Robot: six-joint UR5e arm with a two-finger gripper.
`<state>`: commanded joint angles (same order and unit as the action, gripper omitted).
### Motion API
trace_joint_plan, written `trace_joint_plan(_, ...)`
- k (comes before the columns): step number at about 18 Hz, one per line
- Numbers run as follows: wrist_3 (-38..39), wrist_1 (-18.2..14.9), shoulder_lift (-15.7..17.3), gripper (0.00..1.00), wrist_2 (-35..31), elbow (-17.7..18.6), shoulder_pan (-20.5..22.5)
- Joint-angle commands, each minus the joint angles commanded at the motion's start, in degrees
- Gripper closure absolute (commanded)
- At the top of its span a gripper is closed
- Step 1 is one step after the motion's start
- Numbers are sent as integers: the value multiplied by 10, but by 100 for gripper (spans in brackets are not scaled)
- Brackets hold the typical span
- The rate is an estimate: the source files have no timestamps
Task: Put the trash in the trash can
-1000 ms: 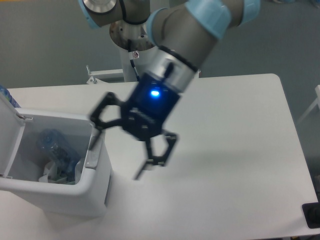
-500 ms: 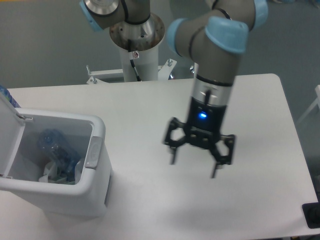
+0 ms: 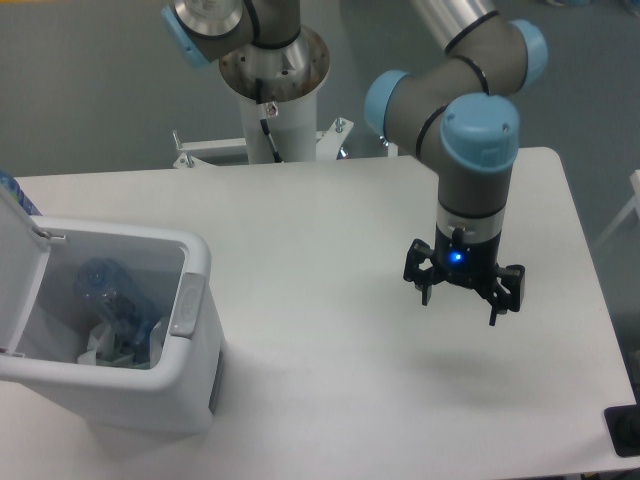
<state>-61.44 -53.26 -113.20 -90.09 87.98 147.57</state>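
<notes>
Pincer (image 3: 459, 301) hangs above right part of table (image 3: 330, 330), fingers spread wide, released, nothing between them; blue light glows on its body. Trash can (image 3: 150, 390) sits at table's front-left corner, lid (image 3: 18, 270) tipped back at left edge, grey latch tab (image 3: 185, 304) on right rim. Inside can: flattened bottle (image 3: 115, 300) with bluish label, lying over crumpled wrapper (image 3: 105, 350) at bottom. Pincer well apart from can.

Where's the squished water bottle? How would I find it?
Look at the white trash can on the table's left side, lid open. Inside, against its back-left part, lies the flattened clear water bottle. It is bluish, while the crumpled wrapper beside it is pale.
</notes>
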Motion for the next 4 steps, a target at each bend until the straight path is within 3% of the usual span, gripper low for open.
trace_joint_plan(4, 1, 0, -3, 0, -6, 1, -1)
